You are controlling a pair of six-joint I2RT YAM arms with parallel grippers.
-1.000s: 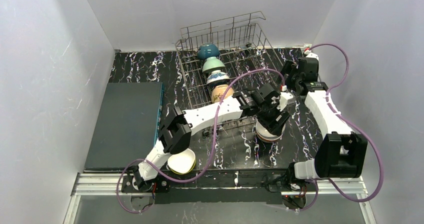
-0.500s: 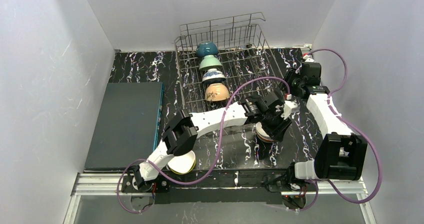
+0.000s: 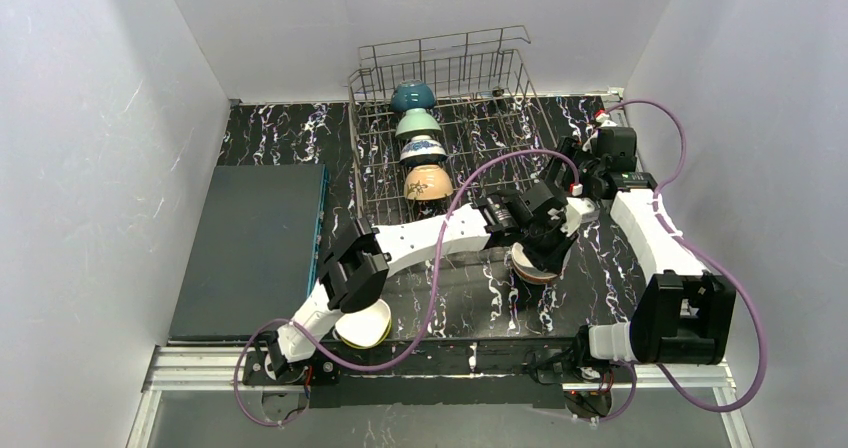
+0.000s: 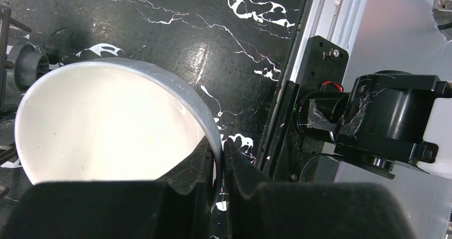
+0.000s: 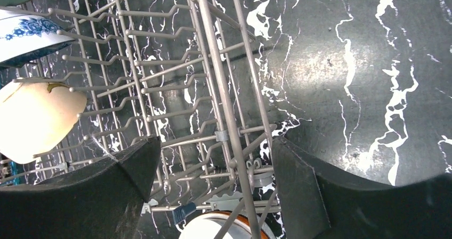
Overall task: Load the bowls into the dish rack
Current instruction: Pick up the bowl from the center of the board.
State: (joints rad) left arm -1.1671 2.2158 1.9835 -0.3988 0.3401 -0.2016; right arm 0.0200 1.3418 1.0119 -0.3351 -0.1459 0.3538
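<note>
The left gripper (image 4: 217,149) is pinched onto one edge of the rim of a bowl that is white inside. On so thin a hold, the bowl could swivel or slip down to the tabletop (image 4: 176,31) when lifted. Just beyond, the right gripper (image 5: 213,143) is spread astride a side wire of the dish rack (image 5: 224,79), where a snag or an arm clash is risked. Farther off, four bowls (image 3: 424,149) are racked.

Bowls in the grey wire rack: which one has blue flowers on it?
The white round bowl third from the back of the row, between the mint-green bowl and the tan bowl. Only it carries a blue pattern.
</note>
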